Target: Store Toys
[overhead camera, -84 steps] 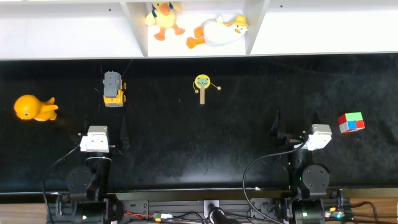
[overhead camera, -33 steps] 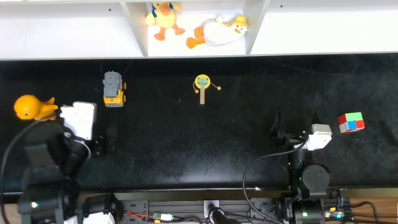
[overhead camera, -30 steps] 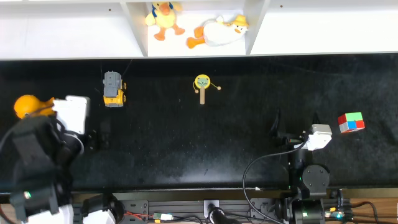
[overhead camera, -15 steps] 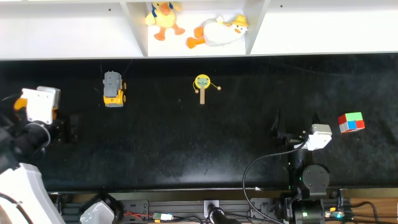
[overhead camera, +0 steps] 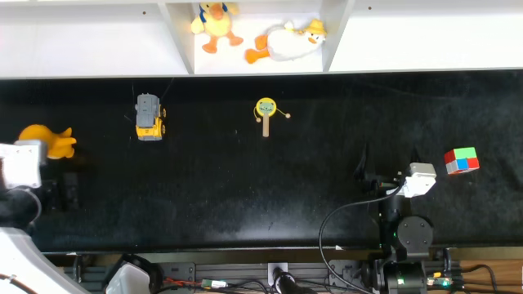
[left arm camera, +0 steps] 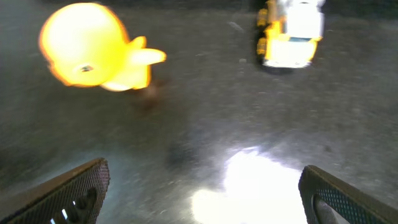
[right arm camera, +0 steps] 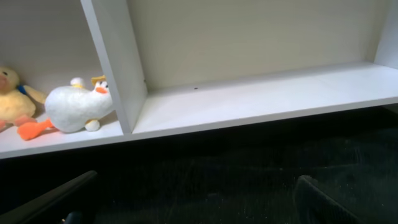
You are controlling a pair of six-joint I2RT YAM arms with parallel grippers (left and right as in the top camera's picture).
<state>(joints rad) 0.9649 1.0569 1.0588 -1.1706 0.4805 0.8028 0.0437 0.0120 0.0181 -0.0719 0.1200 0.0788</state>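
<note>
Both left jaws and right jaws gape empty; left must straddle the orange duck (left arm camera: 93, 46) squarely before closing

No readable text or signs

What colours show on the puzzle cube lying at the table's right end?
Green, red and blue panels on the puzzle cube, clearest in the top view.
</note>
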